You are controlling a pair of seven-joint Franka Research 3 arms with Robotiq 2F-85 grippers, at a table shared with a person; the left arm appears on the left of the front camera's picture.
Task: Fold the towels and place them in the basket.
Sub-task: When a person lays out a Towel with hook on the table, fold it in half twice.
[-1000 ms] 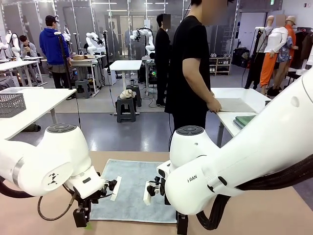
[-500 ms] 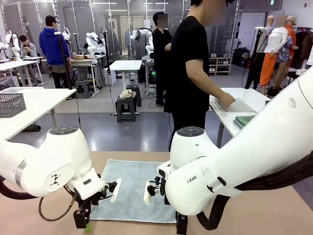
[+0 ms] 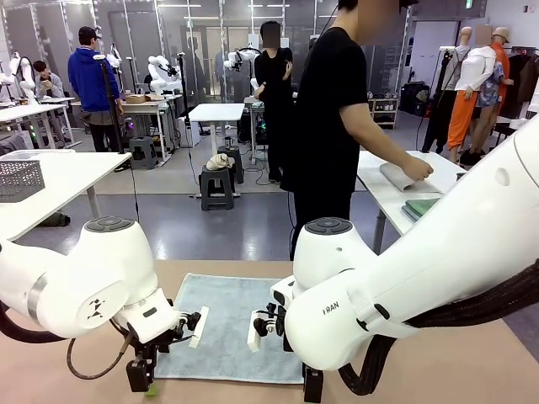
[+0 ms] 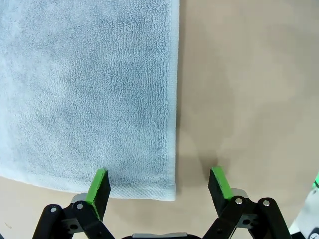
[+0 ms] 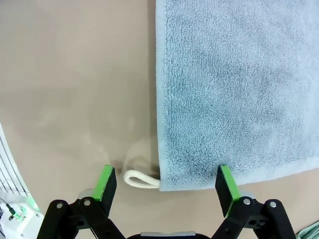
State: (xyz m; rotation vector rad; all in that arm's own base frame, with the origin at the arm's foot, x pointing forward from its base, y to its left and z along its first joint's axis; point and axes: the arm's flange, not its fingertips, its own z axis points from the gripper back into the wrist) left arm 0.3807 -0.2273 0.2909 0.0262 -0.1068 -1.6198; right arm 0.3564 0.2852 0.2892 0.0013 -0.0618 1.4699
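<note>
Two hands stand with jaws spread wide and grasp nothing. The left hand [image 4: 159, 185] hangs low over one near corner of the pale blue-grey towel [image 4: 89, 89]: one green pad [image 4: 99, 186] sits above the towel's hemmed near edge, the other above the bare tan table [image 4: 249, 74], with the corner itself between them. The right hand [image 5: 165, 182] is placed likewise at the other near corner, one pad [image 5: 224, 183] over the hem and one over bare table; a small white loop [image 5: 141, 180] sticks out of the hem at that corner and lies on the table between the pads. Whether any fingertip touches cloth or table cannot be told. The towel lies flat and unfolded, spread as a single layer on the table between the two white arms, its long sides running away from the robot. Beyond the far edge, a person in black stands side-on to the robot, with one of the person's hands [image 3: 417, 174] resting on a pale cloth [image 3: 396, 175] on a separate white table [image 3: 379, 202] at the right; a green folded cloth [image 3: 421, 206] lies nearer on that same white table. The basket [image 3: 18, 178] sits on another white table at far left, well apart from the towel.
</note>
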